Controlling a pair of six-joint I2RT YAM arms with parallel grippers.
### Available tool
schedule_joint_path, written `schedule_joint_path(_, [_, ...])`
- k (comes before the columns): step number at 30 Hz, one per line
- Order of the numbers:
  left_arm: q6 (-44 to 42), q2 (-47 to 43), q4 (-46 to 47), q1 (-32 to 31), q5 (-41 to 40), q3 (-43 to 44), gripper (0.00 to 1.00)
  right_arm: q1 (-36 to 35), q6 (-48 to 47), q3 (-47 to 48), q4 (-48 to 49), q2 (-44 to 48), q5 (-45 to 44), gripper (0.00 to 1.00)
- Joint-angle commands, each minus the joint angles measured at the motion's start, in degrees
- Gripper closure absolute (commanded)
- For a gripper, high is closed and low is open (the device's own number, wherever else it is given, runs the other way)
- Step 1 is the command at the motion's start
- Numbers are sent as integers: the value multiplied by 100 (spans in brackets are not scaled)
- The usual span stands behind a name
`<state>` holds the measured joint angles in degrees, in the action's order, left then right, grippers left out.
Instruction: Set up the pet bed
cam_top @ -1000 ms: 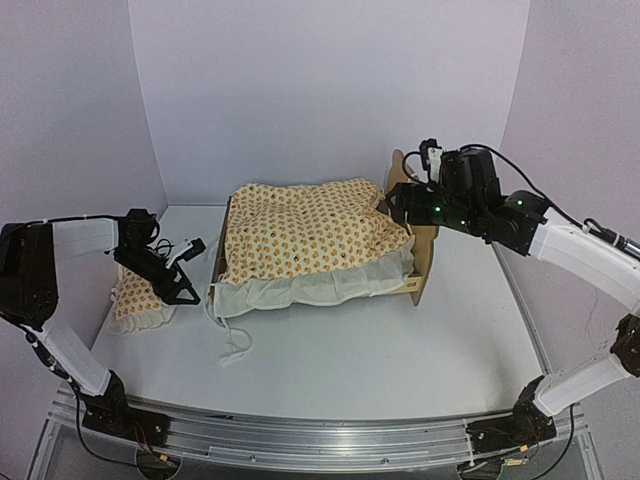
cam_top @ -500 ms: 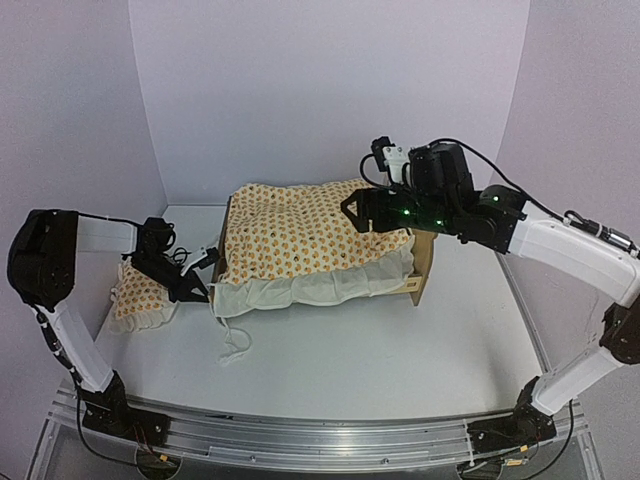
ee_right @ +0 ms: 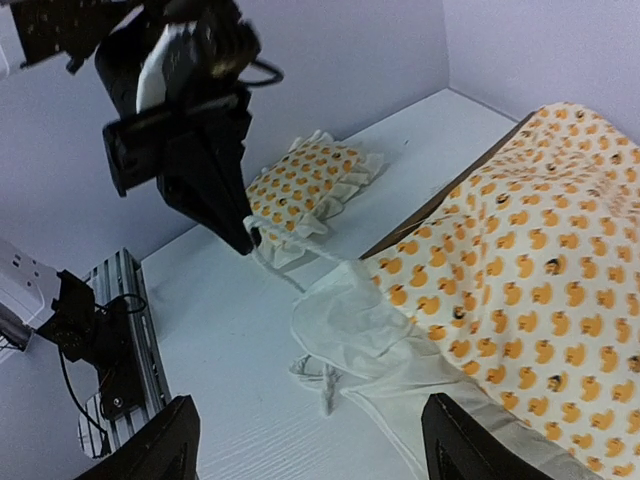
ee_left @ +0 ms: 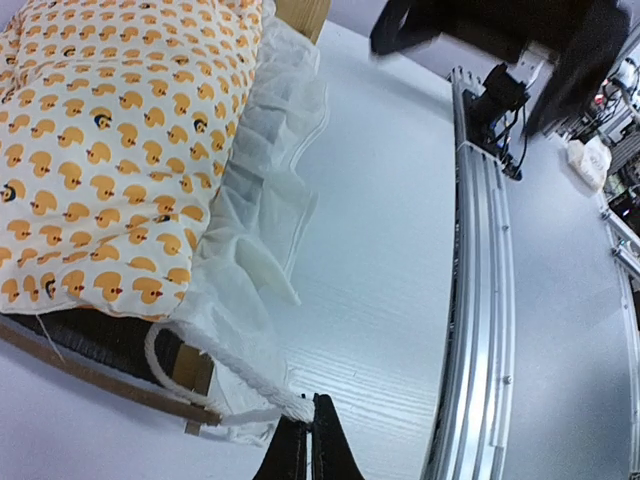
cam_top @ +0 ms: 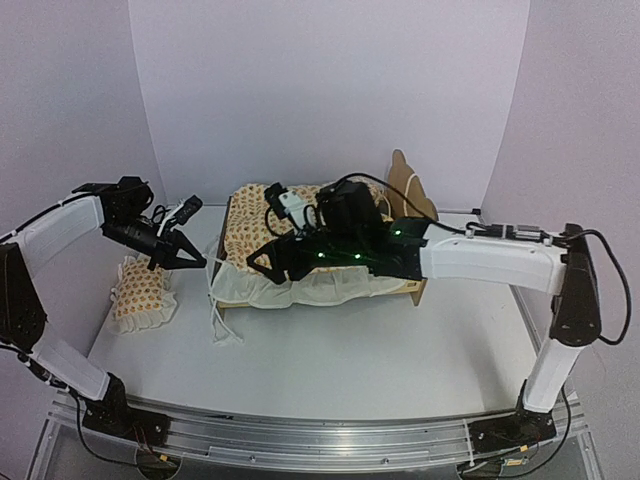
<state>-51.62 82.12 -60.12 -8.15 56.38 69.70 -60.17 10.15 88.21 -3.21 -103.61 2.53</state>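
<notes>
The white worktop (cam_top: 380, 350) spreads under both tools. On it, behind the right tool (cam_top: 262, 265) and under its arm, stands the wooden bed (cam_top: 405, 185). Its scalloped headboard is at the end far from the left tool (cam_top: 198, 262).

The bedding (cam_top: 245, 225), cream with orange ducks, lies on the bed. It bulges above the frame, and its white ruffle (cam_top: 340, 285) hangs over the side nearest the arm bases. In the left wrist view the bedding (ee_left: 110, 130) lies ahead of the left tool (ee_left: 310, 440) and to its left, and the dark base shows under it at the near corner.

The pillow (cam_top: 140, 290), in the same print with a frilled edge, lies flat on the worktop below and just behind the left tool, apart from the bed. In the right wrist view the pillow (ee_right: 300, 180) shows beyond the left tool's tip.

A white twisted cord (ee_left: 230, 375) runs from the bedding's corner by the frame straight into the left tool. That tool's fingers are pressed together and pinch the cord's end clear of the worktop.

The right tool (ee_right: 315, 440) is over the corner of the bedding nearest the left tool. Its fingers are spread wide with nothing between them, and the ruffle lies below the gap. The two tools are near each other and do not touch.
</notes>
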Motion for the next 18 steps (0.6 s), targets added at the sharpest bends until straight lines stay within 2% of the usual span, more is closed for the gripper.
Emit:
schedule_joint_path(1, [747, 333, -279, -314, 681, 578, 100, -197, 479, 401, 783, -717, 825, 33])
schedule_joint_path(6, [1431, 445, 128, -534, 1081, 540, 100, -284, 978, 294, 967, -1190, 817, 60])
schedule_joint_path(8, [1703, 436, 366, -547, 1219, 656, 100, -349, 1073, 87, 1158, -1296, 780, 64])
schedule_joint_path(12, [2154, 576, 653, -554, 1293, 990, 100, -374, 1556, -160, 2052, -1575, 636, 64])
schedule_joint_path(14, [2461, 686, 790, -555, 1314, 1005, 100, -379, 1598, 59, 2220, -1747, 360, 55])
schedule_joint_path(18, [2973, 772, 1112, -563, 1335, 848, 100, -375, 1603, 659, 2571, -2140, -61, 50])
